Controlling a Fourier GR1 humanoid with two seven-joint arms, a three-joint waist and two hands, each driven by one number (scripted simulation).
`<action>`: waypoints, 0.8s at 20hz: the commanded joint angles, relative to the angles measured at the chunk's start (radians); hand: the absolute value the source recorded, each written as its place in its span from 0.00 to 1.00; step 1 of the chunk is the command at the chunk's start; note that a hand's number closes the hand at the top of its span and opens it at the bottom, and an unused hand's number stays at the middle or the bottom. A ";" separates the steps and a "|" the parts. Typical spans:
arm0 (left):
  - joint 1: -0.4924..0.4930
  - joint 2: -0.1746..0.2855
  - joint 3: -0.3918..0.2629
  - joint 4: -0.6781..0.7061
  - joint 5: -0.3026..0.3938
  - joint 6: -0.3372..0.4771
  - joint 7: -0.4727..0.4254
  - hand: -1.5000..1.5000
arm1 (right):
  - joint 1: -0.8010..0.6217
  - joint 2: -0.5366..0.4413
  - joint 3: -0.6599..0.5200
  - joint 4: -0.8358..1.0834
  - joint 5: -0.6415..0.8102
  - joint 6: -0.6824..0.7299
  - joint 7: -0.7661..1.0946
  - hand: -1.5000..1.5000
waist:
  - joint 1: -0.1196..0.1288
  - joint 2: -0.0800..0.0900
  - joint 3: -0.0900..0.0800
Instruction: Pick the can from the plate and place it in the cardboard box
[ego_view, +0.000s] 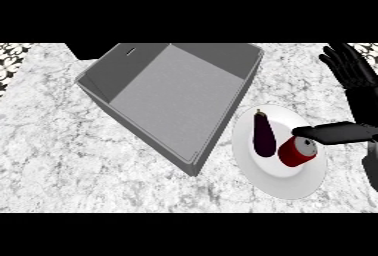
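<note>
The small red metal can with the grey lid (297, 155) stands about upright on the right part of the round white plate (295, 187), so its long axis points up toward my head rather than along the counter. Just beside it on the left lies a dark purple aubergine (263, 134), stretched lengthwise from the far side of the plate toward me. My right hand (336, 133) comes in from the right edge. Its thumb is straight and laid out flat toward the left, with nothing in the hand. The thumb's tip lies over the far left edge of the lid, and I cannot tell whether it touches it. The can therefore sits just below and a little right of my thumb's tip, and I judge I must lower and curl round it from the right, keeping off the aubergine. The same hand's fingers rest open, pointing up, at the upper right edge, holding nothing. The large grey open cardboard box (125, 65) lies to the left on the white marble counter (66, 150), its nearest corner close by the plate's left rim, so the carry goes left.
</note>
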 joint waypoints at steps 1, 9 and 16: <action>-0.262 -0.075 0.037 -0.162 0.016 0.016 -0.145 0.50 | 0.009 -0.090 0.027 -0.002 0.084 0.048 -0.022 0.00 | -0.047 0.003 -0.026; -0.225 -0.062 0.049 -0.171 0.010 0.005 -0.163 0.50 | 0.034 -0.357 0.152 0.006 0.293 0.237 0.005 0.00 | -0.052 0.006 -0.031; -0.241 -0.073 0.053 -0.157 -0.001 -0.003 -0.189 0.50 | 0.038 -0.466 0.263 -0.039 0.385 0.368 0.054 0.00 | -0.054 0.002 -0.032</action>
